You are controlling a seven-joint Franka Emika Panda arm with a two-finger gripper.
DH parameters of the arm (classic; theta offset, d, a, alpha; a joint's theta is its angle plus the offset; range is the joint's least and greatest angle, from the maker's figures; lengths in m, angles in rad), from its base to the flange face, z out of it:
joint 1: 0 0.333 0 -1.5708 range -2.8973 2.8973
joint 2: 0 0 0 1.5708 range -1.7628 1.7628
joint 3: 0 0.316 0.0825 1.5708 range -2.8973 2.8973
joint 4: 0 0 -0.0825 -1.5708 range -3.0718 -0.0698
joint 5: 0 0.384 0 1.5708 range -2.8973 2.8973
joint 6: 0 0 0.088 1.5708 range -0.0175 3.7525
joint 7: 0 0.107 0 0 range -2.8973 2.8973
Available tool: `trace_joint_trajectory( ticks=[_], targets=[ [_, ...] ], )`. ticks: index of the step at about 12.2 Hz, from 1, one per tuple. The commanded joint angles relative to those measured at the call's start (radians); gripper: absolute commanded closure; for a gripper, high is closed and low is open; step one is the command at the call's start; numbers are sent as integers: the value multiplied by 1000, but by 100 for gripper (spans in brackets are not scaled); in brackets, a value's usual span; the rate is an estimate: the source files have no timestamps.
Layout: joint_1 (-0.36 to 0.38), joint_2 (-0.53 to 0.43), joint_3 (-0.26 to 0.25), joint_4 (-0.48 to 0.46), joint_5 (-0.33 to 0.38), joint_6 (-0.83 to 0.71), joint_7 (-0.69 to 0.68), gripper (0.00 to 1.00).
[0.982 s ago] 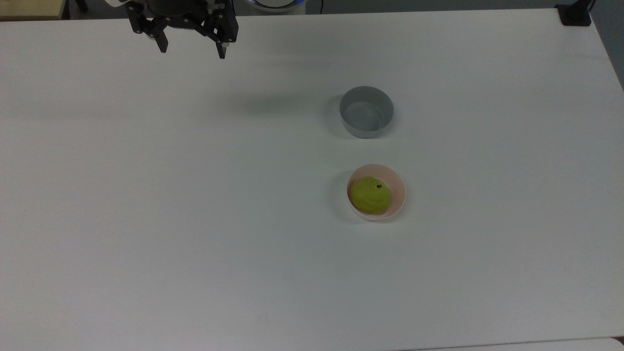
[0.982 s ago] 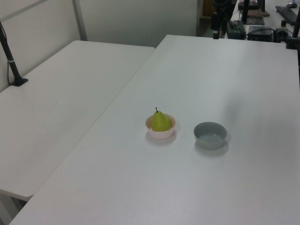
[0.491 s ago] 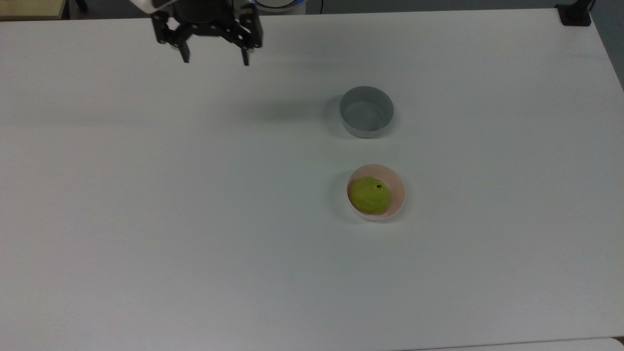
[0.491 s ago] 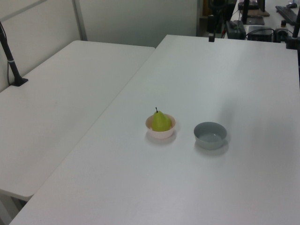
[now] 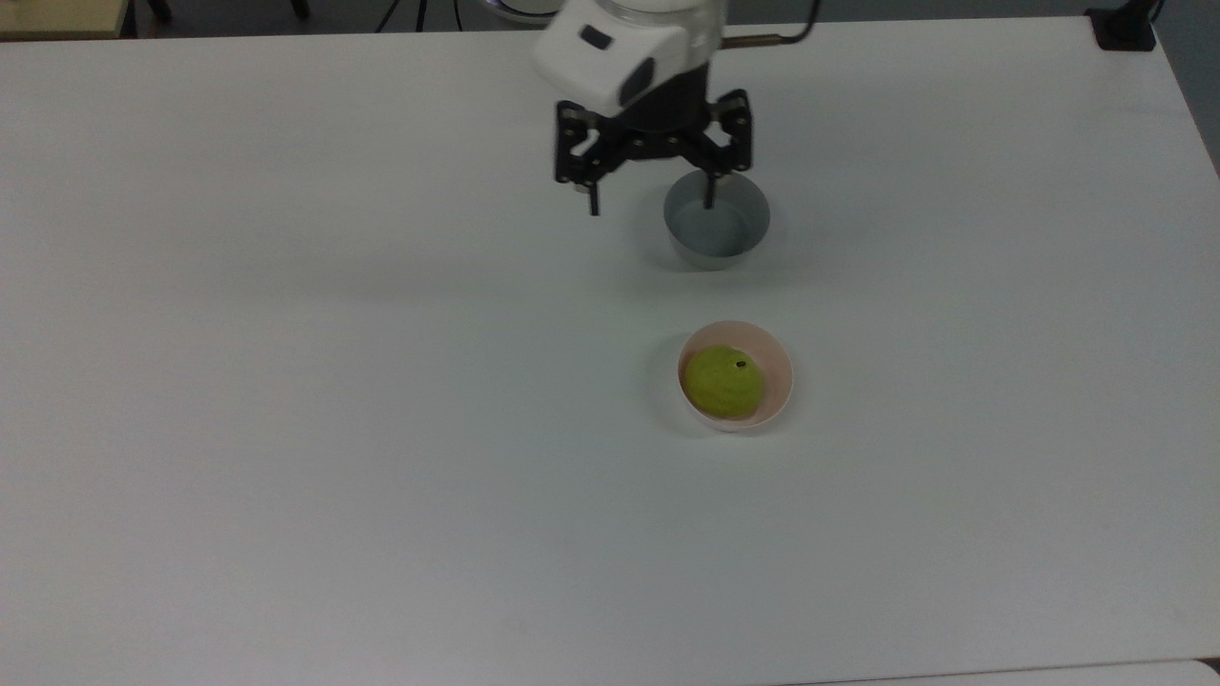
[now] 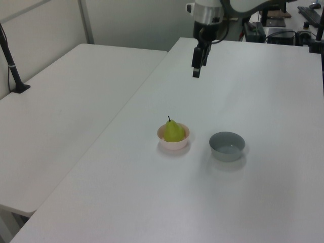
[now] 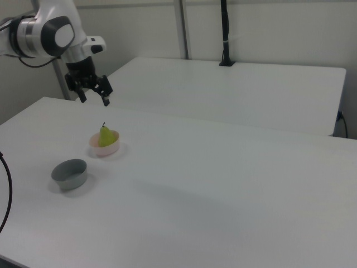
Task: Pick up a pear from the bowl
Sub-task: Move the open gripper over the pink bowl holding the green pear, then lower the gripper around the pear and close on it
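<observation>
A yellow-green pear (image 5: 724, 381) stands upright, stem up, in the pale pink bowl (image 5: 780, 362) on the white table. The left view shows the pear (image 6: 173, 131) and the bowl (image 6: 175, 145) mid-table, and the right view shows the pear (image 7: 105, 136) in the bowl (image 7: 105, 149) too. My gripper (image 5: 651, 208) hangs open and empty, high over the table, its fingers pointing down. In the top view it overlaps the grey bowl's upper left edge, well above the pink bowl. In the left view my gripper (image 6: 196, 71) hovers behind the bowls. In the right view my gripper (image 7: 95, 101) is above and behind the pear.
An empty grey bowl (image 5: 748, 243) stands near the pink one, also seen as the grey bowl (image 6: 227, 146) and the grey bowl (image 7: 70, 173). A black clamp (image 5: 1125, 29) sits at the top view's upper right corner. A second white table (image 6: 61, 106) adjoins, with a black pole (image 7: 225, 33).
The arm has swung from the top view's upper left to the right and downward, now over the grey bowl. It has come further into the left view. Pear and bowls have not moved.
</observation>
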Motion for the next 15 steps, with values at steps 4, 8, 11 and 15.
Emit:
trace_joint_trajectory(
  ticks=[4,8,11,15],
  targets=[
    [101,157,-33,15,7,167,78,0],
    [139,288,-56,17,-9,245,81,0],
    [137,323,-56,14,-32,309,85,0],
    [142,362,-56,14,-35,361,102,0]
  ],
)
